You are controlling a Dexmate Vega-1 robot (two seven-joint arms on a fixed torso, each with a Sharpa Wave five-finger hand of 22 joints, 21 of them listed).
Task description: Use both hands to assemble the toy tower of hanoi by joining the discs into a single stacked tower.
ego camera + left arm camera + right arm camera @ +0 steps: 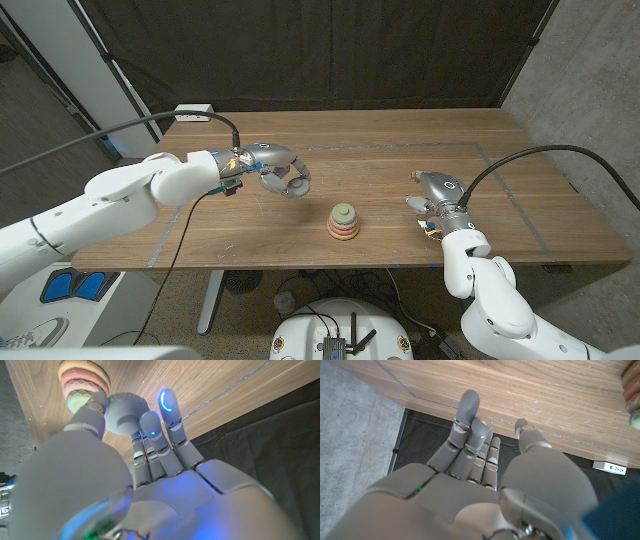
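Left hand [283,172] gripping a grey disc [123,413] above the table [400,140], just beside the stacked tower [343,222], right hand [433,190] well apart, empty, fingers loosely apart

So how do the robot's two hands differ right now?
The left hand pinches a grey disc between thumb and fingers; the right hand holds nothing, its fingers apart. The left hand is on the far left side of the stacked tower, while the right hand is off to the tower's right. Both are grey, each at the end of a white arm.
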